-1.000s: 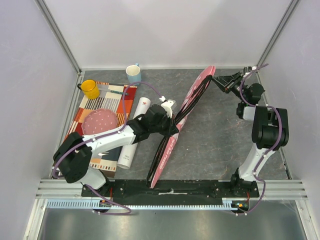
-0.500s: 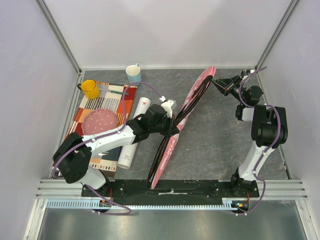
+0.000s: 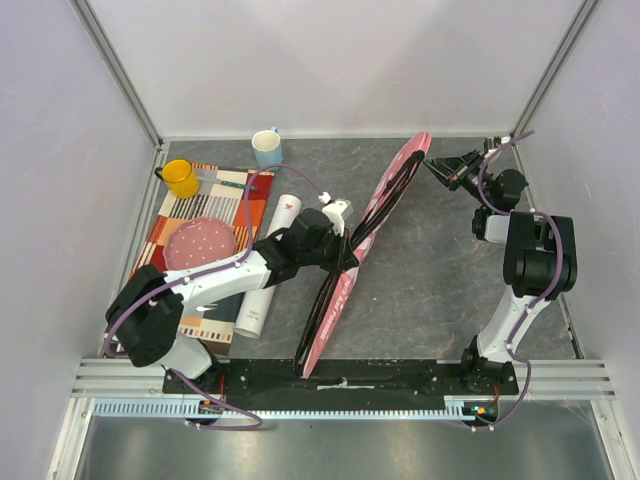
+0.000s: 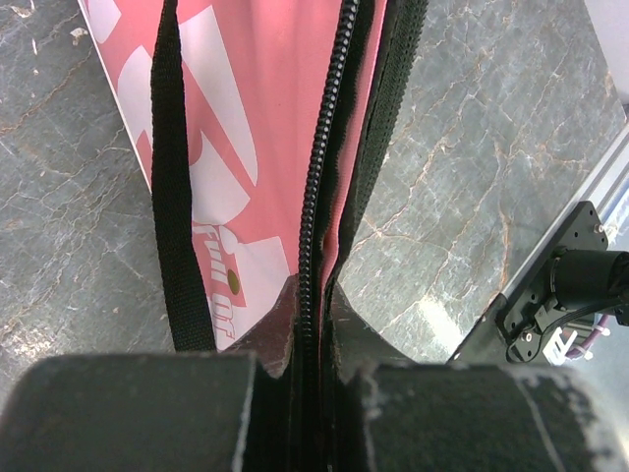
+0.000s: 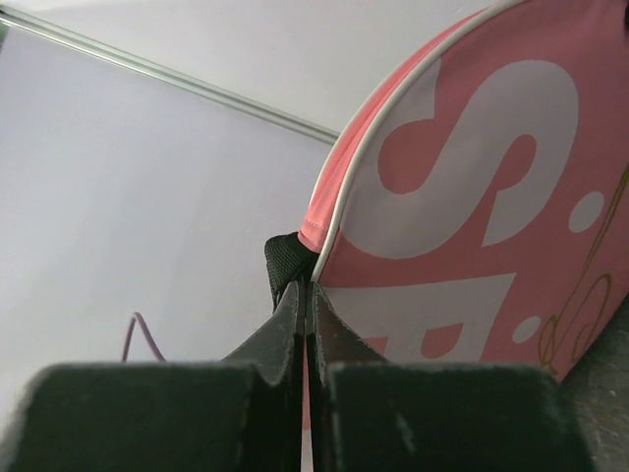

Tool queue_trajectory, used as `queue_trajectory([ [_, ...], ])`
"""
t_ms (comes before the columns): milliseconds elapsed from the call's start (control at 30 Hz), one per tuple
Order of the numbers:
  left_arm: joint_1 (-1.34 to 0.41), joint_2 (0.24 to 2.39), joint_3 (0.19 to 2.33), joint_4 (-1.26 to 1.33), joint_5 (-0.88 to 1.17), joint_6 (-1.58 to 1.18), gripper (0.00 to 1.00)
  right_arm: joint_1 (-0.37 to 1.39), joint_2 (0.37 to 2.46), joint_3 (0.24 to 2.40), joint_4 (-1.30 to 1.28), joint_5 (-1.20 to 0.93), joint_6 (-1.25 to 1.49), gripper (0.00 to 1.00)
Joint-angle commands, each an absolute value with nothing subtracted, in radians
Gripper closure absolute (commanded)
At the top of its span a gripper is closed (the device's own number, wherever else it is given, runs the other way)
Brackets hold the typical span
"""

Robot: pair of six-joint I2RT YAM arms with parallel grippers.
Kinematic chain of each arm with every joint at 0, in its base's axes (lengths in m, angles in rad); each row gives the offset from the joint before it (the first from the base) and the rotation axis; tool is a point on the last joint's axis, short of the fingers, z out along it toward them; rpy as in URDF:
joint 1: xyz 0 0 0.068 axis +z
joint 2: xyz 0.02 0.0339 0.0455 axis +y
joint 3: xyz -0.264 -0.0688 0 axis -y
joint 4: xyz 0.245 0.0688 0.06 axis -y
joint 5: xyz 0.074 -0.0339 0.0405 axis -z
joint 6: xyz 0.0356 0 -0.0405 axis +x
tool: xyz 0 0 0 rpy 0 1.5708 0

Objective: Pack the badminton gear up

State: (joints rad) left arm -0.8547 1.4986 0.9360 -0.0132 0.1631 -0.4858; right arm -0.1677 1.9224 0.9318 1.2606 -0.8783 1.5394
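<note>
The pink "SPORT" racket bag (image 3: pixel 385 200) stands on its long edge, running diagonally from the near rail toward the back wall. My left gripper (image 3: pixel 345 258) is shut on its black zip edge (image 4: pixel 324 147) about halfway along, the zip running between the jaws (image 4: pixel 313 295). My right gripper (image 3: pixel 432 165) is shut at the bag's far top end. Its tips (image 5: pixel 306 287) meet at a black webbing tab (image 5: pixel 287 258) beside the bag's white piping. Whether they pinch the tab cannot be told. A long white tube (image 3: pixel 268 270) lies on the table left of the bag.
A striped mat (image 3: pixel 175 225) with a pink dotted plate (image 3: pixel 198 240) lies at the left. A yellow mug (image 3: pixel 181 178) and a blue mug (image 3: pixel 266 147) stand behind it. White walls close in the back and sides. The bag's black strap (image 4: pixel 172 197) hangs along its side.
My right gripper has closed its jaws at the bag's top end. The left arm and the bag have stayed put.
</note>
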Motion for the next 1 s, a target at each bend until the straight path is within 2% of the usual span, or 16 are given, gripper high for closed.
queue_trajectory([
  [0, -0.856, 1.488, 0.968, 0.037, 0.206, -0.541, 0.98, -0.138, 1.754, 0.925, 1.022, -0.859, 1.254, 1.0],
  [67, -0.856, 1.505, 0.988, 0.038, 0.206, -0.543, 0.98, -0.112, 1.708, 0.914, 0.851, -0.828, 1.169, 1.0],
  [200, -0.854, 1.528, 1.012, 0.051, 0.216, -0.551, 0.98, -0.068, 1.6, 0.85, 0.741, -0.778, 1.068, 1.0],
  [367, -0.857, 1.537, 1.029, 0.064, 0.235, -0.563, 0.98, 0.02, 1.533, 0.834, 0.473, -0.692, 0.89, 1.0],
  [600, -0.857, 1.526, 1.034, 0.049, 0.233, -0.555, 0.98, 0.06, 1.457, 0.755, 0.514, -0.677, 0.887, 1.0],
  [700, -0.867, 1.513, 1.008, 0.052, 0.253, -0.545, 0.97, 0.009, 1.503, 0.842, 0.466, -0.706, 0.877, 1.0],
  [800, -0.87, 1.488, 0.985, 0.049, 0.241, -0.537, 0.9, -0.024, 1.565, 0.934, 0.469, -0.729, 0.89, 1.0],
  [900, -0.871, 1.477, 1.0, 0.022, 0.255, -0.525, 0.63, -0.026, 1.617, 1.006, 0.483, -0.747, 0.902, 1.0],
  [933, -0.871, 1.474, 1.003, 0.006, 0.265, -0.523, 0.38, -0.026, 1.624, 1.02, 0.473, -0.75, 0.899, 1.0],
  [967, -0.868, 1.457, 1.006, 0.006, 0.27, -0.522, 0.3, -0.026, 1.64, 1.043, 0.462, -0.753, 0.893, 1.0],
])
